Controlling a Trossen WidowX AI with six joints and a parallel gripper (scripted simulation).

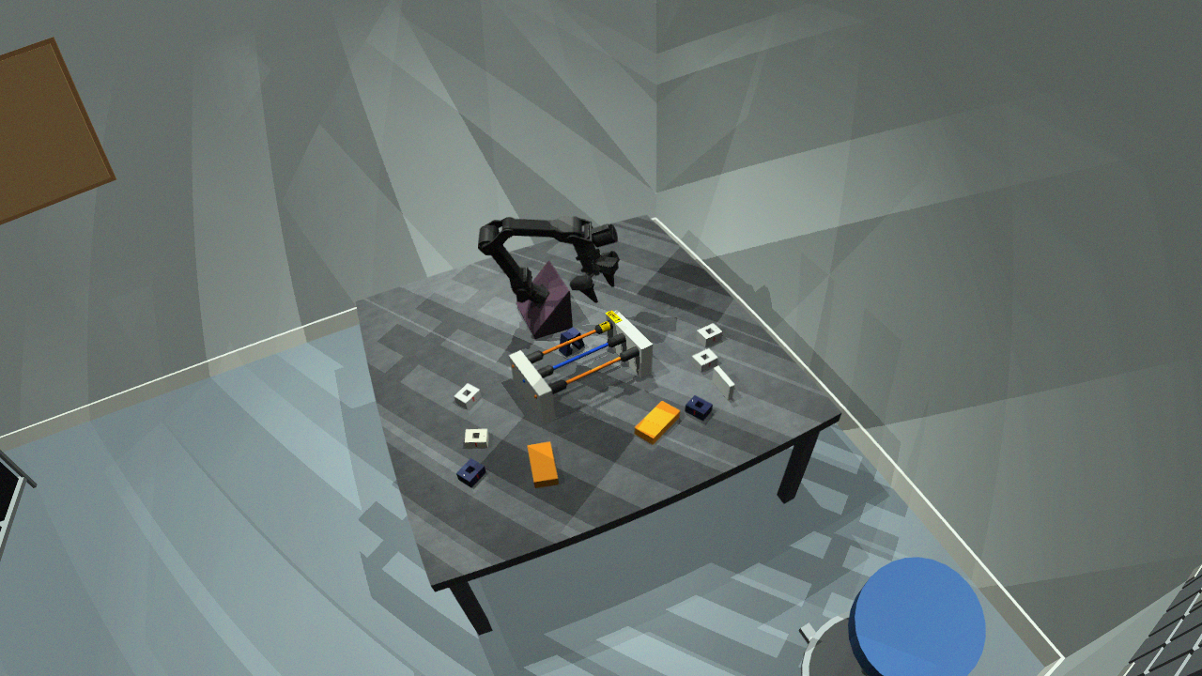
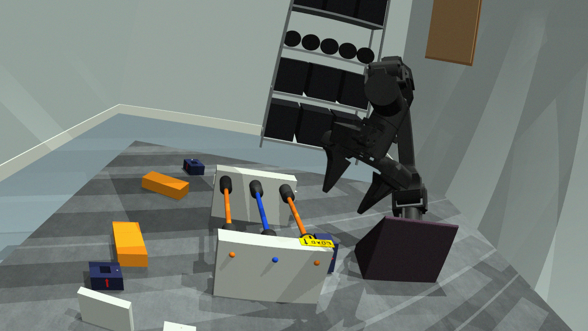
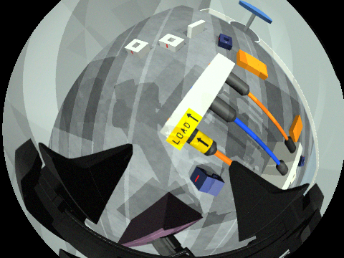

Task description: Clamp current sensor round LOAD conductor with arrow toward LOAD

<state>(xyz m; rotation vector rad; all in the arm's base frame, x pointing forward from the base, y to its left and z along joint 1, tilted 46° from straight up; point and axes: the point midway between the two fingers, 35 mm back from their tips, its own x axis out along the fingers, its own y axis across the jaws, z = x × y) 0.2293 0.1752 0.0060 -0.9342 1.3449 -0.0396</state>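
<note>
The dark blue split-core sensor point(image 1: 570, 338) point(image 2: 335, 253) point(image 3: 208, 183) stands on the table between the rack and the arm's base; a red mark shows on one side in the wrist view, and its opening is partly hidden. The LOAD conductor point(image 1: 559, 345) point(image 2: 296, 216) point(image 3: 223, 158) is the orange one nearest the arm, with a yellow LOAD label point(image 1: 613, 316) point(image 2: 316, 242) point(image 3: 183, 129) at one end; nothing is clamped round it. My gripper point(image 1: 606, 292) point(image 2: 343, 202) point(image 3: 183, 159) is wide open and empty, pointing down above the table on the arm's side of the rack, higher than the sensor.
The rack has two white end plates point(image 2: 267, 276) point(image 3: 204, 89), a blue conductor point(image 2: 262, 212) point(image 3: 256, 140) and a second orange one point(image 2: 227, 208) point(image 3: 269, 115). Orange blocks point(image 1: 543, 464) point(image 1: 656, 422), blue blocks point(image 1: 470, 472) point(image 1: 698, 407) and several white ones lie farther out. The purple base point(image 2: 407, 251) stands close by.
</note>
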